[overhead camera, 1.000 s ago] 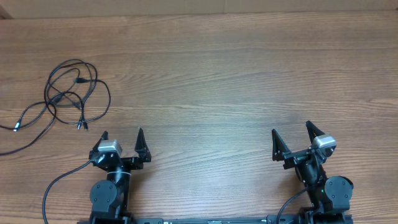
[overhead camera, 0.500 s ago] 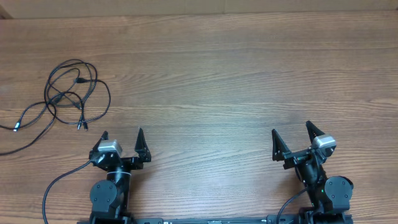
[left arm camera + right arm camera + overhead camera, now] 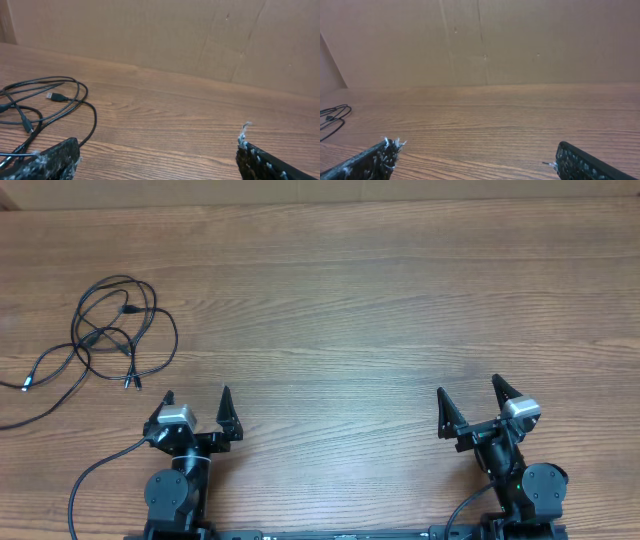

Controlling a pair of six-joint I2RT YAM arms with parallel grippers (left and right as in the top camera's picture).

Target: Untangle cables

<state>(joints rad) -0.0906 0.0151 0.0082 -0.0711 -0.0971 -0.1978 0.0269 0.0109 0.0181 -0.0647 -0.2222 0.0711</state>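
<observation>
While both black arms sit folded low at the near edge of the brown wood-grain table (image 3: pixel 350 300), the left gripper (image 3: pixel 197 395) and right gripper (image 3: pixel 468 388) point across it, fingers spread wide, holding nothing. Thin black tangled cables (image 3: pixel 128 310) lie looped on the table's left side, untouched.

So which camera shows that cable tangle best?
The overhead view: nearly all of the cables and their loops show from above. The left wrist view cuts part off; the right wrist view catches only a sliver at its edge.
</observation>
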